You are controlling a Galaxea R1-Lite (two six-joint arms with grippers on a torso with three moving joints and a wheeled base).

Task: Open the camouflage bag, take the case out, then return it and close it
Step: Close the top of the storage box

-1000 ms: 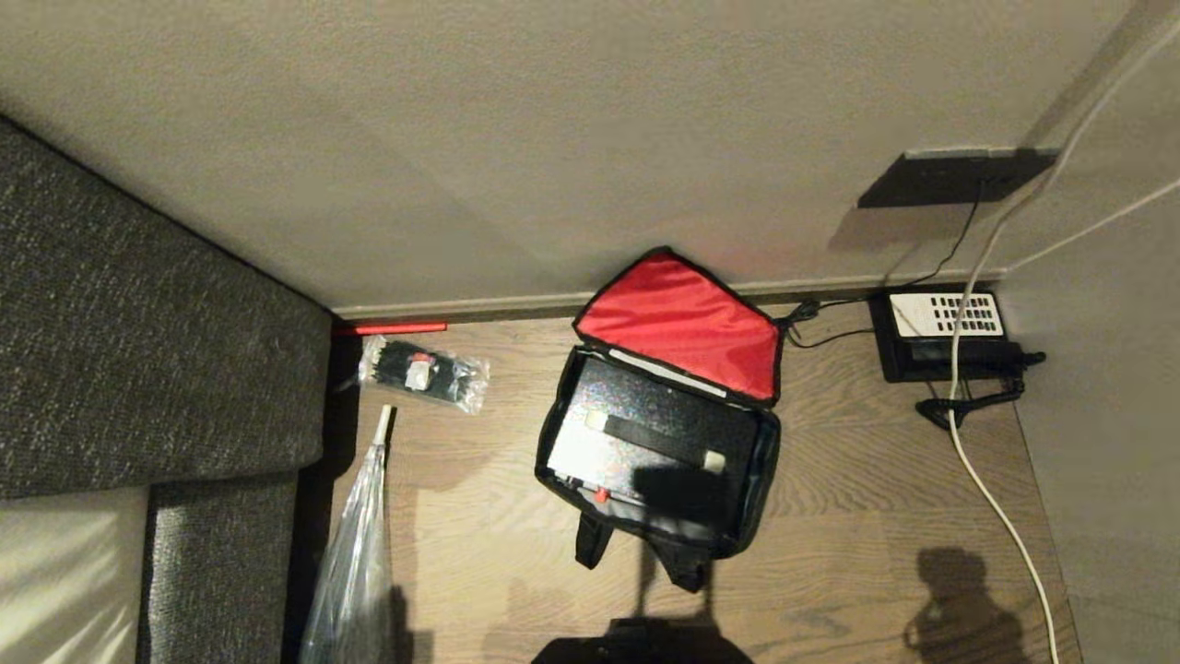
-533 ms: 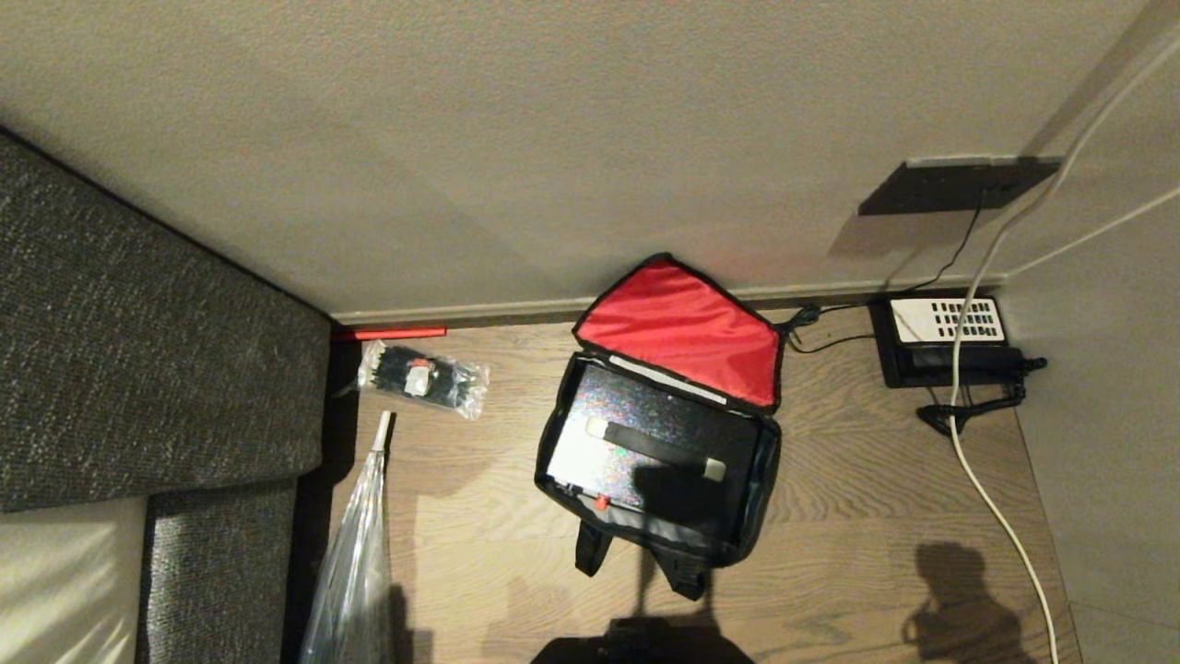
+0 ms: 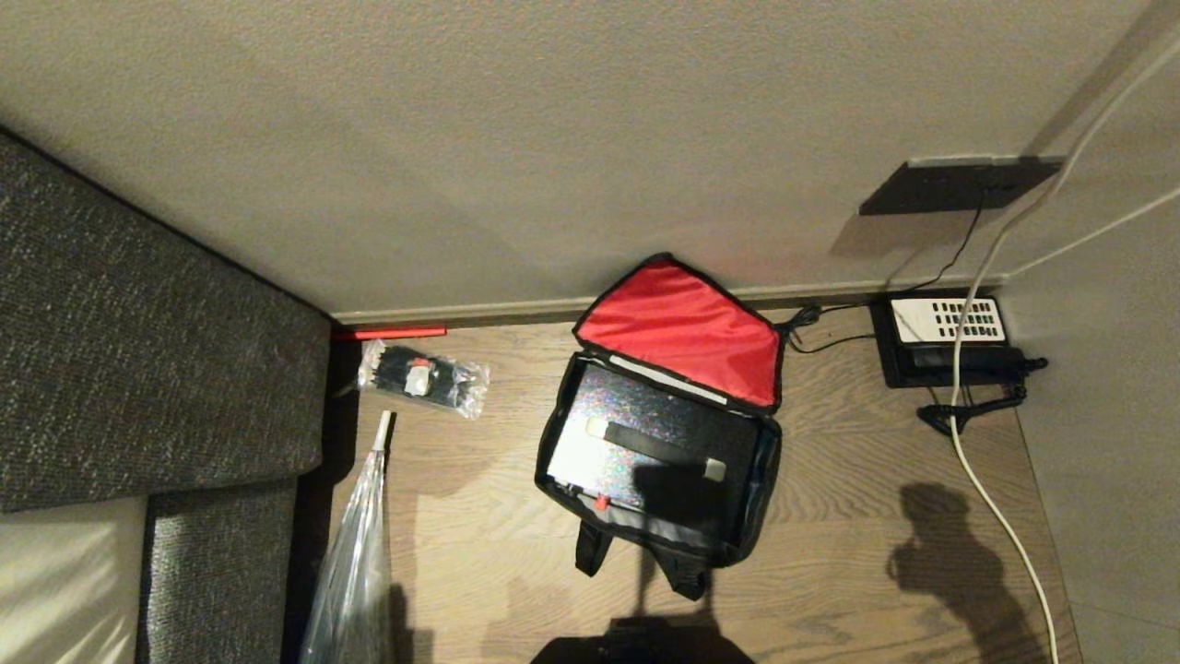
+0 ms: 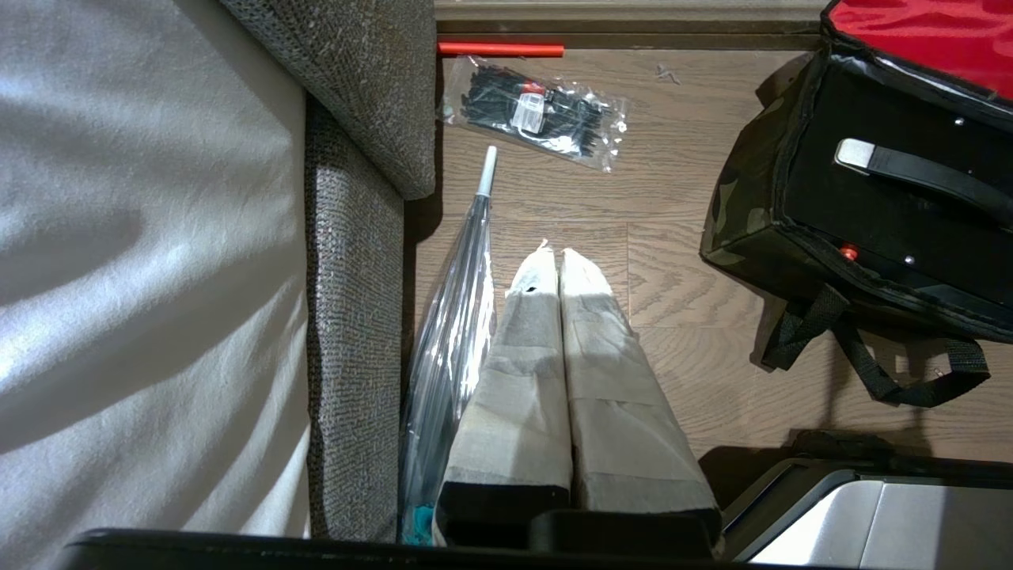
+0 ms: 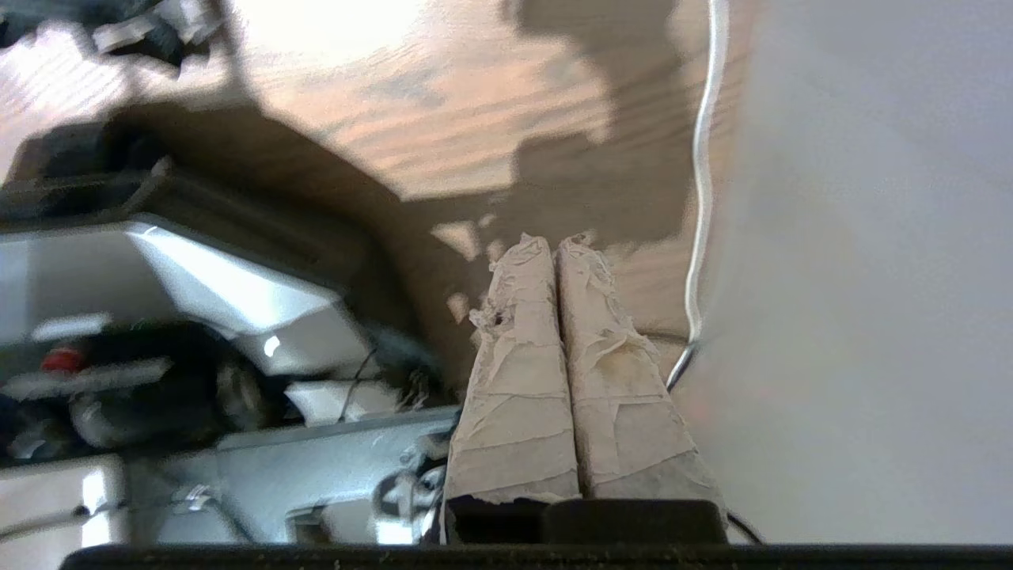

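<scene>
Wood-grain flooring (image 3: pixel 830 553) runs up to a beige wall, and the camouflage bag (image 4: pixel 748 214) sits on it near the middle of the head view. Its body is boxy, green-and-black with black trim, and two black strap loops (image 4: pixel 870 364) trail from its near side. Its lid (image 3: pixel 682 327) is flipped open toward the wall, at twelve o'clock, showing bright red lining. Inside lies the case (image 3: pixel 645 438), flat and black, filling nearly the whole width, with a black handle across it.

At ten o'clock from the bag lies a clear packet (image 3: pixel 422 375) of black items; at two o'clock sits a black telephone (image 3: pixel 940 337).

Left gripper (image 4: pixel 552 255) hangs over bare floor, tape-wrapped fingers pressed together. Right gripper (image 5: pixel 552 241) has its fingers together too, empty, near a white cable (image 5: pixel 700 198).
</scene>
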